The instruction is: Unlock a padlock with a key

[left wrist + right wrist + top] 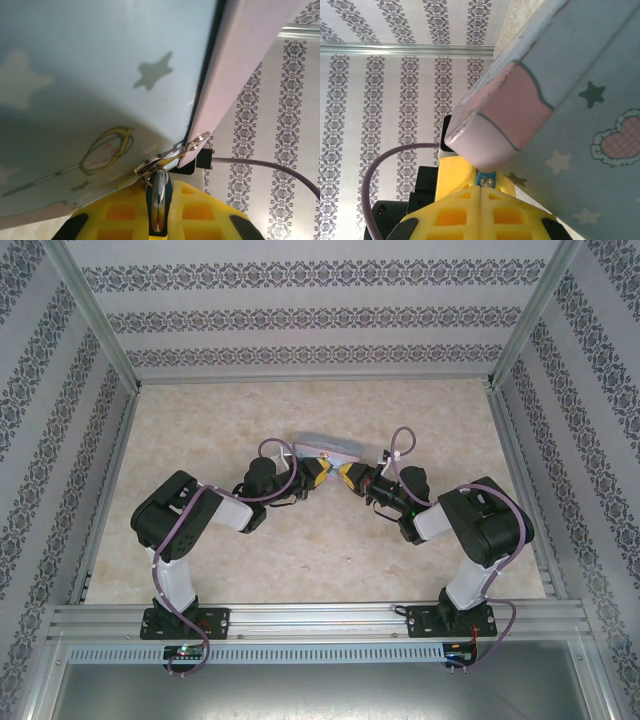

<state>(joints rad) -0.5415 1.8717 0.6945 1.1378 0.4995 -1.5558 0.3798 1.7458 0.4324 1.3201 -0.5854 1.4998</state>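
Bluish padlock (159, 200) — clenched lengthwise in left end effector (159, 189) — points shackle-first at box (100, 75).

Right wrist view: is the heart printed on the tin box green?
No, the heart on the tin box is pink with a pale frilly border.

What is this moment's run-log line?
left claw: shut on padlock at tin box hasp | right claw: shut, by box corner | padlock open: cannot tell
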